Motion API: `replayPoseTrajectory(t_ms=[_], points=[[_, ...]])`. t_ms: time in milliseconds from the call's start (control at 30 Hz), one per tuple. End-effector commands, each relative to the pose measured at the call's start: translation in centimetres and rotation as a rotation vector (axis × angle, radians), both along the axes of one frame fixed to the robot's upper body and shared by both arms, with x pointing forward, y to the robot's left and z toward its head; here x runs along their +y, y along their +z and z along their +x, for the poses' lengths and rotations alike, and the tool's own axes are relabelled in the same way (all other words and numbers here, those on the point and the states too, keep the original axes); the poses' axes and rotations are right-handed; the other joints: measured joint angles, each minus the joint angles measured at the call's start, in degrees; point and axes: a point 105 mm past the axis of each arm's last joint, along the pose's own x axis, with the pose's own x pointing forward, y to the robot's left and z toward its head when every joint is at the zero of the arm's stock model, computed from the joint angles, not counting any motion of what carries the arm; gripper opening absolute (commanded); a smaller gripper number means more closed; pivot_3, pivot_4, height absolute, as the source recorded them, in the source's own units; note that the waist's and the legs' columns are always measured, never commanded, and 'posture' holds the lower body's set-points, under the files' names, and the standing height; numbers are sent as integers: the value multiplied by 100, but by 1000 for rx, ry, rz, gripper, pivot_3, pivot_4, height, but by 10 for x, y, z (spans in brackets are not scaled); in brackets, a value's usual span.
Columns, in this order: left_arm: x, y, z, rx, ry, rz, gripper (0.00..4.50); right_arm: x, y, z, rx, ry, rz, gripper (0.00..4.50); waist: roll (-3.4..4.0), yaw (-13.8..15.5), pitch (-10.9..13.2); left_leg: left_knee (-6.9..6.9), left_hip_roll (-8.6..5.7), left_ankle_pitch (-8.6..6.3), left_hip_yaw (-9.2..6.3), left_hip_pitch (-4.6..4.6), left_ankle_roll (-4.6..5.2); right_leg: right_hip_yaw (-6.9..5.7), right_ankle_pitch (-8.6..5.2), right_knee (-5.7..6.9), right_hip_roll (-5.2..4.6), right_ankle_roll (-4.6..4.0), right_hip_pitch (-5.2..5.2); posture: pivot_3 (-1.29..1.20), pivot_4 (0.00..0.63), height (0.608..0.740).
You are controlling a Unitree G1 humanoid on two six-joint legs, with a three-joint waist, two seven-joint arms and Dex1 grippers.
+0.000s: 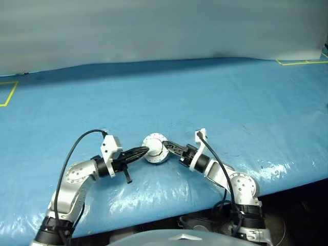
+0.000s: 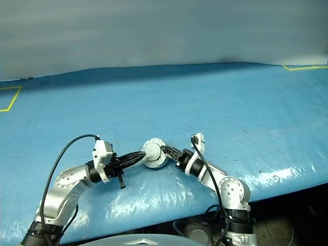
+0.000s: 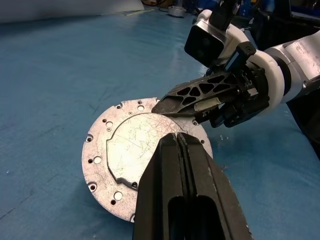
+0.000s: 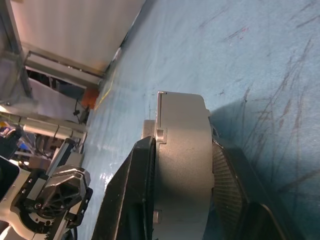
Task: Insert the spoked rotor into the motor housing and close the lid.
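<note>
near the front edge of the blue table (image 1: 215, 97), between the two arms, the motor housing (image 1: 154, 148) is held up off the surface, tilted on edge. the right gripper (image 1: 167, 147) clamps it across its thickness: in the right wrist view one black finger (image 4: 131, 195) lies against one flat face and the other against the opposite face, with the grey side wall of the housing (image 4: 182, 165) between them. the left gripper (image 1: 140, 151) reaches in from the other side with its two fingers pressed together, holding nothing, their tip at the housing's rim. in the left wrist view the closed fingers (image 3: 182, 190) lie in front of the housing's flat silver face (image 3: 125, 150), which is scratched and ringed with small holes. beyond this the blue table stretches back to a pale wall (image 1: 154, 25), with yellow tape marks (image 1: 7, 95) at its far corners.
</note>
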Motion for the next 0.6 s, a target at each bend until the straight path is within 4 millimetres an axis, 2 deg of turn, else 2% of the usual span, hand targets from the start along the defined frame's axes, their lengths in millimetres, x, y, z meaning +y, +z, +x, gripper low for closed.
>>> replayPoseTrajectory(t_ms=[33, 167, 333, 467, 533, 600], points=[[1, 21, 1, -12, 42, -116, 0, -9, -11, 10, 102, -104, 73, 1200, 6, 1, 4, 0, 3, 1, 0, 0, -2, 0, 0, 0, 3, 0, -1, 0, 150, 740], [7, 35, 5, 15, 117, -243, 0, -9, 5, 18, 81, -140, 242, 1200, 8, 13, 9, 1, -1, 4, 5, -5, -5, 7, 6, -2, 1, -2, -4, 0, 150, 740], [19, 41, 7, 49, 192, -321, 0, 6, 31, 17, -2, -80, 321, 1200, 8, 15, 12, -1, -8, 3, 6, -21, -5, 12, 17, -3, 1, -9, -20, 0, 150, 740], [46, 42, 19, 52, 374, -416, 0, 13, 53, 19, -70, -63, 364, 1200, 7, 17, 17, -6, -12, 3, 18, -39, -5, 24, 29, -3, 2, 11, -44, 0, 150, 740], [49, 34, 17, 80, 396, -398, 385, 16, 65, 24, -91, -74, 374, 1200, 7, 14, 18, -11, -12, 4, 21, -44, -6, 28, 31, -3, 3, 14, -54, 0, 150, 740], [52, 29, 15, 116, 416, -429, 940, 21, 85, 24, -150, -52, 401, 1200, 10, 5, 21, -14, -13, 4, 26, -44, -8, 32, 31, -3, 6, 15, -59, 0, 150, 740]])
